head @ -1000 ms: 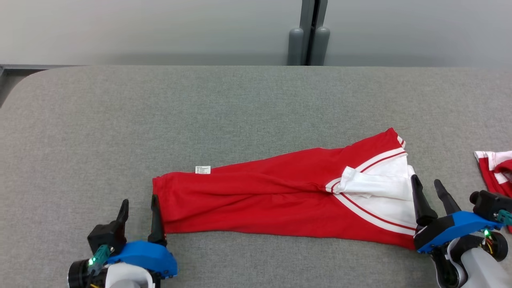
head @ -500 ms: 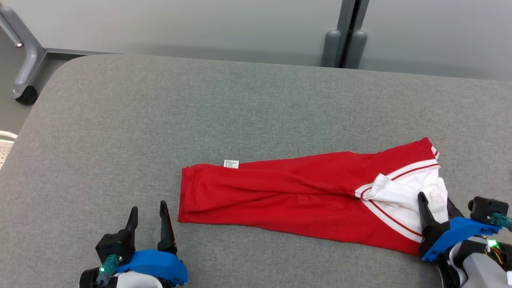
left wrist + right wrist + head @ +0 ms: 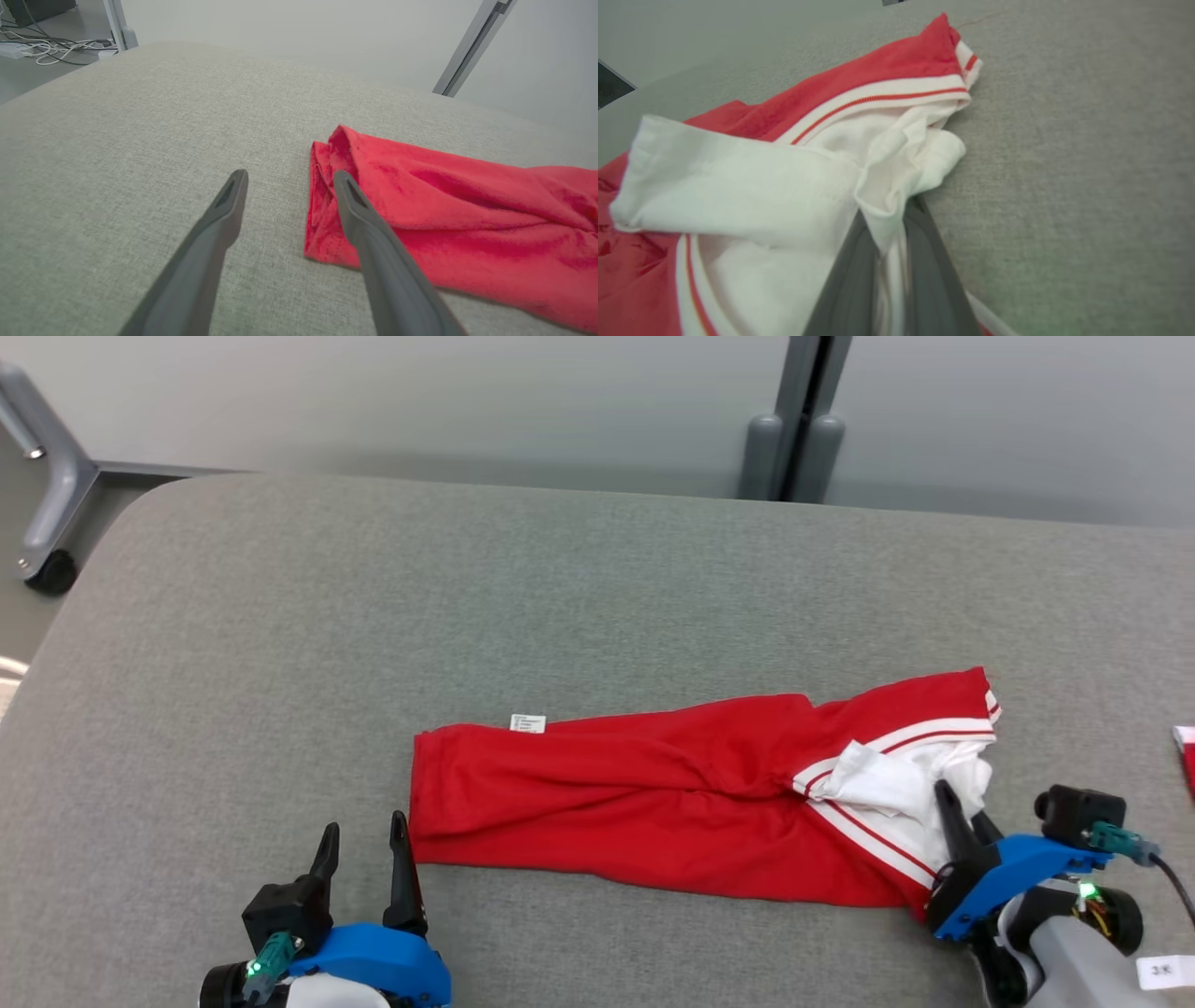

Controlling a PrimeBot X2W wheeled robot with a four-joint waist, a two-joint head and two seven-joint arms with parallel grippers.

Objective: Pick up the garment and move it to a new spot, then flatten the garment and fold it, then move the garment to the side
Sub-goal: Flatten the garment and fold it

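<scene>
The garment (image 3: 653,803), red with a white end and red-white stripes, lies folded in a long strip across the grey table (image 3: 467,597). My right gripper (image 3: 962,812) is shut on the garment's white end (image 3: 887,205); the cloth bunches up between its fingers (image 3: 850,275). Open at the strip's near left corner (image 3: 327,233) stands my left gripper (image 3: 364,840), its right finger (image 3: 369,233) over the red hem and its left finger (image 3: 219,219) over bare table.
A second red-and-white cloth piece (image 3: 1184,747) peeks in at the right edge. A grey post (image 3: 794,439) stands behind the table, and a wheeled frame leg (image 3: 42,523) beyond its far left corner. Cables (image 3: 51,46) lie on the floor.
My right gripper has shut on the white end and pulled it into a bunch. The head camera has turned, shifting the whole picture. My left gripper stays open by the left hem.
</scene>
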